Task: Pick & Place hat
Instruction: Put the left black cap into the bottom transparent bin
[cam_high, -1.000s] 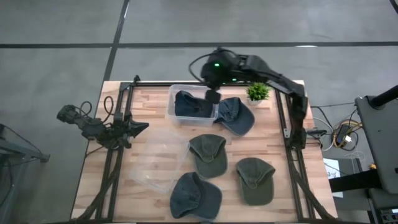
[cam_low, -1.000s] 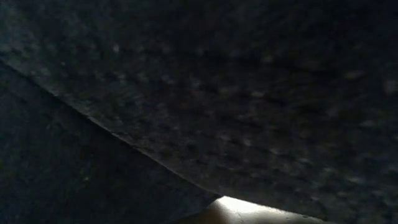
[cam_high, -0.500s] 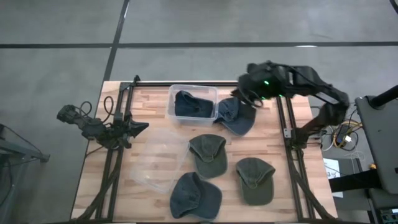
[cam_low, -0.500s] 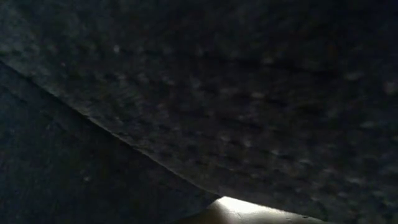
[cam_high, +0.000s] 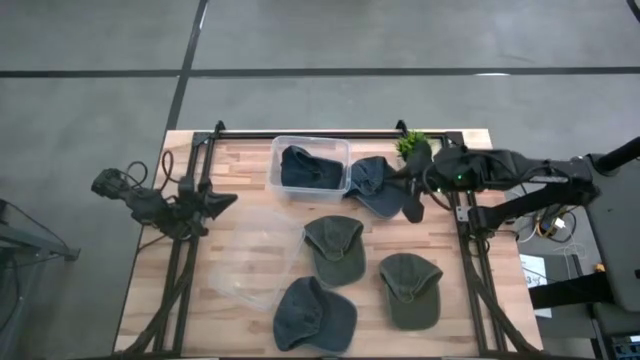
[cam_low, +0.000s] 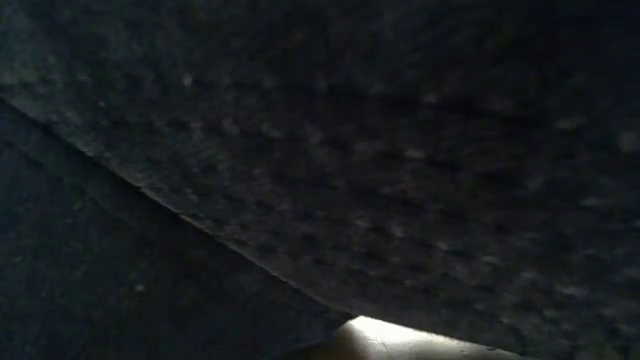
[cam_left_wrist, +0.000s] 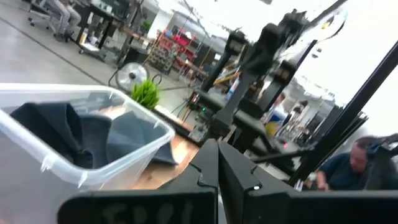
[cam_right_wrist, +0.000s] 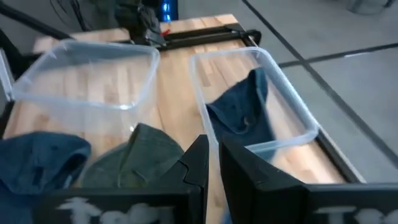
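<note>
A dark blue hat (cam_high: 305, 168) lies inside a clear bin (cam_high: 275, 150) at the table's far side; both also show in the right wrist view, the hat (cam_right_wrist: 239, 115) and the bin (cam_right_wrist: 292, 99). A second blue hat (cam_high: 378, 185) lies on the table against the bin's right side. My right gripper (cam_high: 413, 205) hangs shut and empty just right of that hat. My left gripper (cam_high: 228, 203) is shut and empty at the table's left edge. Dark cloth fills the low view.
Two green hats (cam_high: 335, 248) (cam_high: 410, 290) and a blue hat (cam_high: 315, 315) lie on the near half of the table. An empty clear bin (cam_high: 255, 262) sits left of them. A small green plant (cam_high: 412, 145) stands at the far right. A person (cam_left_wrist: 354, 168) sits beyond the table.
My right gripper has drawn back from above the clear bin toward the table's right edge and slightly nearer, its arm folding outward past that edge. The blue hat stays in the bin.
</note>
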